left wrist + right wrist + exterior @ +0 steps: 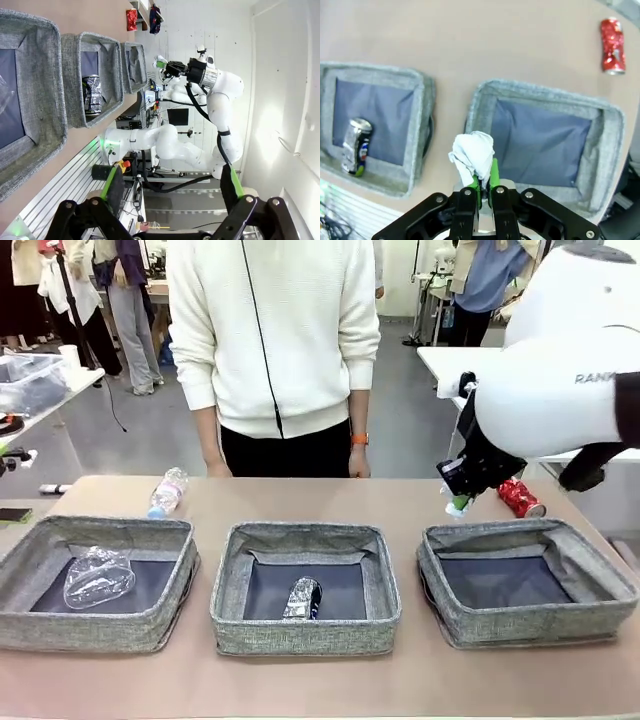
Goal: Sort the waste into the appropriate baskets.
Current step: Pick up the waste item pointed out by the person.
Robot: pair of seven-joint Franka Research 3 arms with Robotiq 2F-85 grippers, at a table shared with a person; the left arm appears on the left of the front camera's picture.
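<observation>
**Right pincer**: clenched on the paper ball, which we see bunched above its green pads.

**Around it, right wrist view:**
- Below and just ahead: right basket, dark bottom showing. The ball covers that basket's near corner.
- Past that basket: red can, dented, lying on the table.
- To the pincer's side, across a strip of table: middle basket, with the dark can lying in it.

**Front view adds:**
- The right pincer hangs over a corner of the right basket, with the red can near it.
- The white arm covers part of the table behind.
- Farthest from this pincer we note the left basket, which holds a crushed bottle.
- A second bottle lies on the table beyond that basket.
- A person stands at the far side, well apart from the pincer.

**Left pincer**: released, fingers spread wide.

**Left wrist view adds:**
- The baskets stand in a row off to the left pincer's side.
- The right pincer is far off, above the row's end.
</observation>
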